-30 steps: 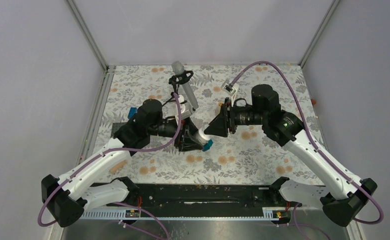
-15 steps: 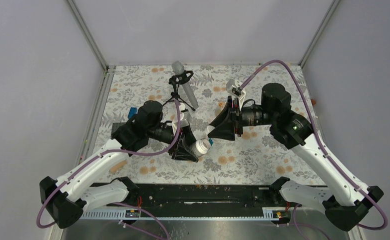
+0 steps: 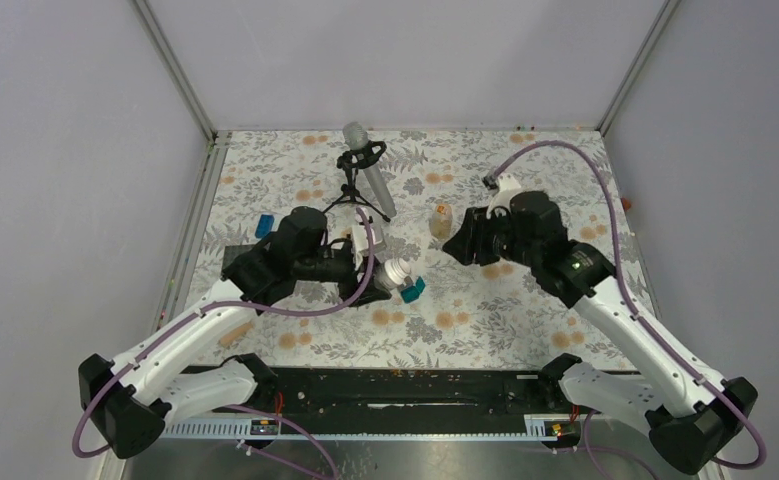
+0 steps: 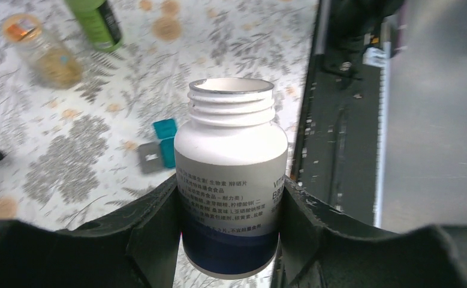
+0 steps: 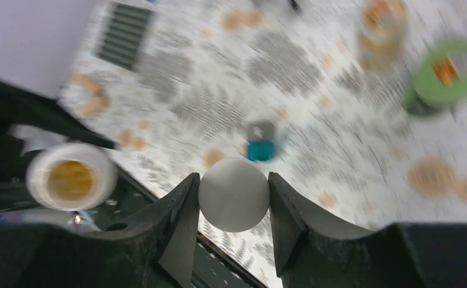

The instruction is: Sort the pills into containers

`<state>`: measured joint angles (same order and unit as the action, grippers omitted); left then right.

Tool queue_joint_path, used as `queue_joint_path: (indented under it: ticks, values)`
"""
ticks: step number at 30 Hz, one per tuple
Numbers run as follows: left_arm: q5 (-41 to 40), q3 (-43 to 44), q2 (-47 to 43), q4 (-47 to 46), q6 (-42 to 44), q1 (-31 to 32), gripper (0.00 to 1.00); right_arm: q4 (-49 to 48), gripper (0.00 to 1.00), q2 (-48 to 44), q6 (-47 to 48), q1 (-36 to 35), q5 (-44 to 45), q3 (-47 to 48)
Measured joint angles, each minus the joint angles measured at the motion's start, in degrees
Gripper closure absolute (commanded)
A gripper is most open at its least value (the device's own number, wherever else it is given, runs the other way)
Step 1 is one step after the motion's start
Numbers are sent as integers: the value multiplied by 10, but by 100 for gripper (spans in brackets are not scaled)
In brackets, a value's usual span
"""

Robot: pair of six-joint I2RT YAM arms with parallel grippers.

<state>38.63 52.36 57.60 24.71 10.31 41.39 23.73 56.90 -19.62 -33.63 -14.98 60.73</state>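
My left gripper [image 4: 229, 198] is shut on a white pill bottle [image 4: 231, 144] with a blue band at its base; the threaded mouth is uncapped. In the right wrist view that bottle [image 5: 69, 176] shows yellow pills [image 5: 69, 181] inside. My right gripper [image 5: 234, 180] is shut on a round white cap [image 5: 234, 195], held above the table. From above, the bottle [image 3: 395, 270] sticks out of the left gripper [image 3: 373, 270], and the right gripper [image 3: 457, 243] hangs apart to its right. A clear jar [image 4: 39, 51] with an orange lid holds tan pills.
A green bottle [image 4: 96, 21] lies near the jar. A teal and grey block [image 3: 412, 290] sits by the white bottle. A microphone on a small tripod [image 3: 365, 165] stands at the back. A blue piece [image 3: 263, 224] lies at the left. The black rail [image 3: 415, 385] lines the near edge.
The right gripper has drawn away from the bottle, back and to the right, carrying the cap. The left gripper has swung the bottle slightly, its mouth now bare.
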Motion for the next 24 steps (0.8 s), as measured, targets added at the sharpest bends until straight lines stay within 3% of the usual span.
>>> queue_joint_path:
  ticks: [6, 13, 19, 24]
  values:
    - [-101, 0, 36, 12, 31, 14, 100, 37, 79, 10, -74, 1, 161, -129]
    - [-176, -5, 107, 18, 49, 33, 100, 37, 73, 61, -140, 2, 284, -199]
    - [-197, -6, 155, 27, 65, 39, 100, 16, 69, 135, -174, 2, 334, -227]
    - [-217, -6, 184, 28, 80, 47, 100, -12, 57, 164, -193, 2, 344, -248]
